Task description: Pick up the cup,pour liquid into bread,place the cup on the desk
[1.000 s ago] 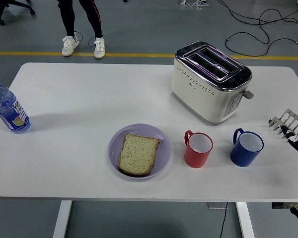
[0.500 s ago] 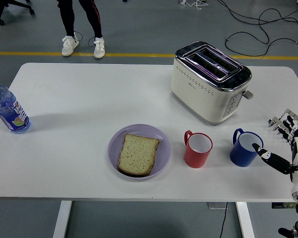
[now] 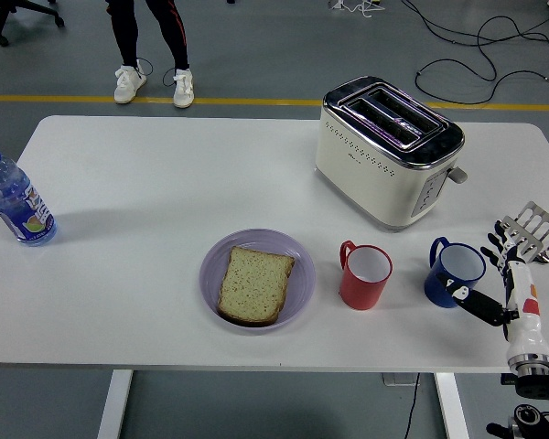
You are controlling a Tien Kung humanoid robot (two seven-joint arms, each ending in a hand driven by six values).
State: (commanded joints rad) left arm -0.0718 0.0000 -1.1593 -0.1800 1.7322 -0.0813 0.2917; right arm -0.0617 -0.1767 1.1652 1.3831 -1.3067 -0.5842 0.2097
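A grey workshop floor with a yellow line lies beyond the white surface (image 3: pixel 165 183), where a cream toaster (image 3: pixel 384 155) stands at the back. A purple plate (image 3: pixel 212 291) near the front edge carries the bread (image 3: pixel 254 283); a red cup (image 3: pixel 364 275) sits just right of it. My right robot hand (image 3: pixel 483 274) hovers beside the blue cup (image 3: pixel 454 273), fingers spread, gripping nothing. I judge the cup rigid, smooth, possibly slippery; I would wrap the body, its handle being turned away to the far left.
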